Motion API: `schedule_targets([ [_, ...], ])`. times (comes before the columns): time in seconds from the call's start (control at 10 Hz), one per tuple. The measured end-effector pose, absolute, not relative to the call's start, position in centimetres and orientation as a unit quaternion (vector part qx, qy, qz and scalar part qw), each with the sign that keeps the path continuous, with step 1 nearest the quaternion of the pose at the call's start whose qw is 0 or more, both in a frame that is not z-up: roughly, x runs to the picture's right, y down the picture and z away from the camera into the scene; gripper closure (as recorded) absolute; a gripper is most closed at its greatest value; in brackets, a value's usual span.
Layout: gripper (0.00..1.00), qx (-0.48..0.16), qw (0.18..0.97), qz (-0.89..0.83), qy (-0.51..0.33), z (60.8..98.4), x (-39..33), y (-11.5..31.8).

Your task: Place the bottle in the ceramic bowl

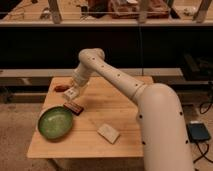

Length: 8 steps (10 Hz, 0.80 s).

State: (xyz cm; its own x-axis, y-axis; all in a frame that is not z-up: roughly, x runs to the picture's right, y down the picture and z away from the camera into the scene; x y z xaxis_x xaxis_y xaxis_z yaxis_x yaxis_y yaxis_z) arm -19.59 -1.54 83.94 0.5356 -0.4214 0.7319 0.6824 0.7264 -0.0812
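My gripper [75, 88] is over the left part of the wooden table [117, 102], at the end of the white arm that reaches in from the right. It is shut on the bottle [70, 93], a small whitish boxy thing held above the tabletop. The ceramic bowl [56, 123], round, green and glossy, sits at the front left of the table. It lies below and to the left of the held bottle, and nothing is in it.
A dark brown flat packet [73, 107] lies between the gripper and the bowl. A reddish-brown item [61, 88] sits at the table's back left. A flat white rectangular packet [108, 133] lies near the front edge. Dark shelving stands behind the table.
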Motion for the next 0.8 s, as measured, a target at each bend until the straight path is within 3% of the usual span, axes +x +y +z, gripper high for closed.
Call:
schedule_targets([
  [0.8, 0.87, -0.135, 0.809, -0.404, -0.405, 79.1, -25.4, 6.6],
])
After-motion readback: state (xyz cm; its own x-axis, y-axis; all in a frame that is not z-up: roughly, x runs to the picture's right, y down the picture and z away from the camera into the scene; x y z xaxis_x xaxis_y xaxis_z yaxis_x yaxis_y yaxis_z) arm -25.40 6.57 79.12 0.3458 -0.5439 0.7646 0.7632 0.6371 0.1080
